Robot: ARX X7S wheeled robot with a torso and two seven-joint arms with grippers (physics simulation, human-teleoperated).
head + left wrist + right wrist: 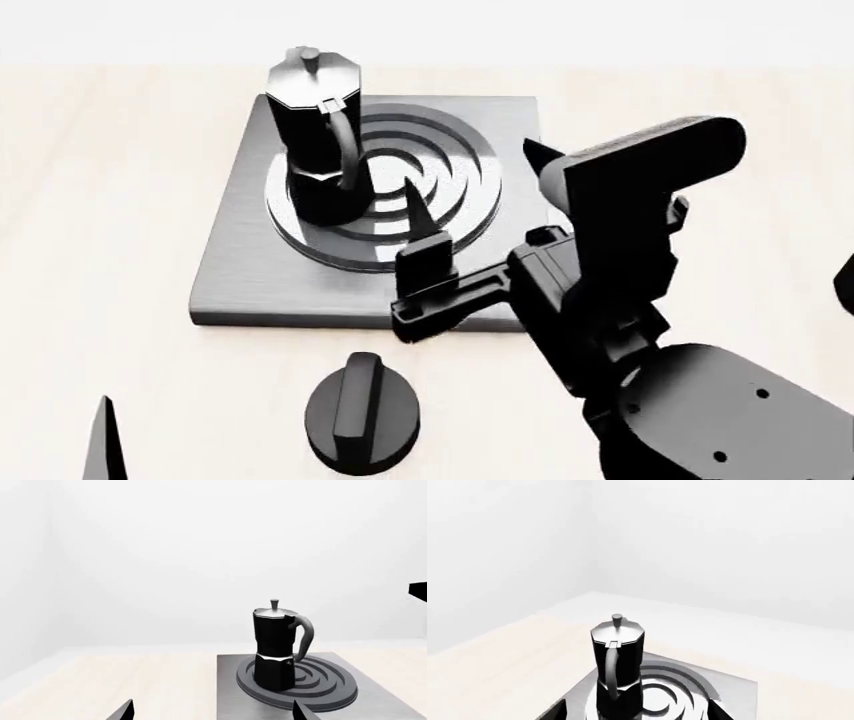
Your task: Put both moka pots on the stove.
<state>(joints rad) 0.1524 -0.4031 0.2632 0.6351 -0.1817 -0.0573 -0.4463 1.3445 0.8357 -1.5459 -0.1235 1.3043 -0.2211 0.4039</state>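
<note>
moka pot (316,140) upright on the stove (240,250), on the burner rings' left part | right gripper (474,195) fingers spread wide, holding nothing; pot beyond the fingertips, apart, off to their left | left gripper (213,711) fingertips wide apart, empty; pot ahead, nearer one tip

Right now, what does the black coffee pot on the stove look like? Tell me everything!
The moka pot is tall, shiny black and faceted, with a narrow waist, a silver lid, a small knob on top and a curved handle. It stands upright on the raised ring burner of the stove, toward the burner's left side in the head view, handle pointing toward the robot. Nothing else touches it; no jaws hold it. Only this one pot is in view.
</note>
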